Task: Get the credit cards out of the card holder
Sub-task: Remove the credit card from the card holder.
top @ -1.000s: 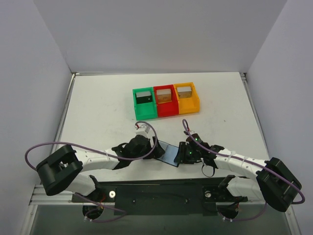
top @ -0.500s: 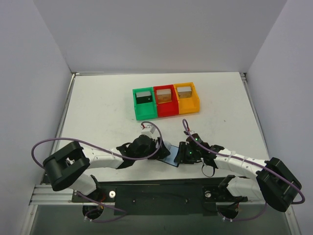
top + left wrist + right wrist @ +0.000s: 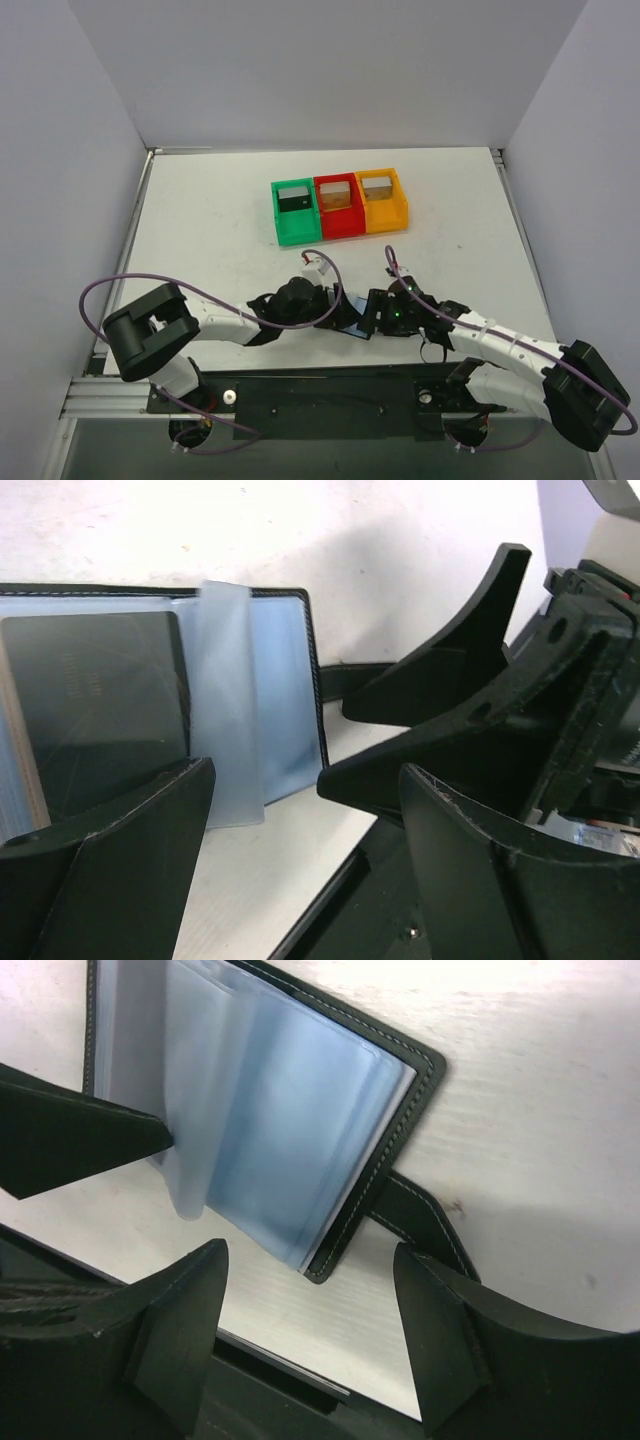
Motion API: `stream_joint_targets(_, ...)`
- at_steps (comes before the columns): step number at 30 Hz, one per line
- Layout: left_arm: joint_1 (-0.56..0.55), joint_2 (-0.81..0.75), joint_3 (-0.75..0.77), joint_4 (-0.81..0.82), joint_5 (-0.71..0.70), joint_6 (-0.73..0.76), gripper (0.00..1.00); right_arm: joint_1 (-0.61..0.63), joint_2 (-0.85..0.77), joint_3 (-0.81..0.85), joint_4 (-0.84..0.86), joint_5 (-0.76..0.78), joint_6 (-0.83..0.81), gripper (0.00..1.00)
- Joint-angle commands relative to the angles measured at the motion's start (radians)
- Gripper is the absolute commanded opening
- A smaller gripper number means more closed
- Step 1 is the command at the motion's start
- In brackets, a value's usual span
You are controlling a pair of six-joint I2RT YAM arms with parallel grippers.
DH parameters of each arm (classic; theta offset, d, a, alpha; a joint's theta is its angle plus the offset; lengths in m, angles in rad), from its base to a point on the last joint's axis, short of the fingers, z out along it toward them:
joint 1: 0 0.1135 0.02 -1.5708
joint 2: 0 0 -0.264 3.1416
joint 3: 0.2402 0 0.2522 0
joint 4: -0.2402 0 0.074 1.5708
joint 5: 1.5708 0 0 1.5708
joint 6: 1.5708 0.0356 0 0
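Observation:
The black card holder (image 3: 250, 680) lies open on the table between both grippers, its clear bluish sleeves (image 3: 270, 1110) fanned up. One sleeve holds a dark card (image 3: 95, 695). From above only a sliver of the holder (image 3: 347, 318) shows between the two wrists. My left gripper (image 3: 310, 850) is open at the holder's near edge, and one finger (image 3: 110, 860) overlaps its lower left part. My right gripper (image 3: 310, 1310) is open just off the holder's stitched corner and closing strap (image 3: 420, 1220), with bare table between its fingers. The left gripper's fingertip (image 3: 70, 1130) reaches the loose sleeve.
Green (image 3: 295, 212), red (image 3: 340, 207) and orange (image 3: 382, 201) bins stand in a row at the table's middle back, each with something flat inside. The dark base rail (image 3: 330, 395) runs just below the holder. Cables loop off both wrists.
My right gripper has opened and shifted slightly right. The left arm has moved right, closer over the holder.

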Motion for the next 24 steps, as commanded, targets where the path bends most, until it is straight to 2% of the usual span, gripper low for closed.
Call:
stream_joint_targets(1,-0.018,0.004,-0.003,0.136,0.058,0.009,0.85,-0.017,-0.068,-0.005,-0.137,0.093,0.019,0.64)
stream_joint_targets(6,-0.031,0.021,-0.002,0.192,0.09,0.017,0.85,-0.03,-0.122,0.009,-0.187,0.14,0.045,0.65)
stream_joint_targets(16,-0.043,0.078,0.019,0.204,0.13,0.031,0.85,-0.116,-0.191,0.033,-0.236,0.151,0.051,0.66)
stream_joint_targets(20,-0.05,0.102,0.032,0.221,0.152,0.034,0.85,-0.164,-0.225,0.059,-0.253,0.133,0.035,0.68)
stream_joint_targets(24,-0.057,0.113,0.052,0.219,0.158,0.05,0.85,-0.204,-0.181,0.116,-0.256,0.071,-0.008,0.7)
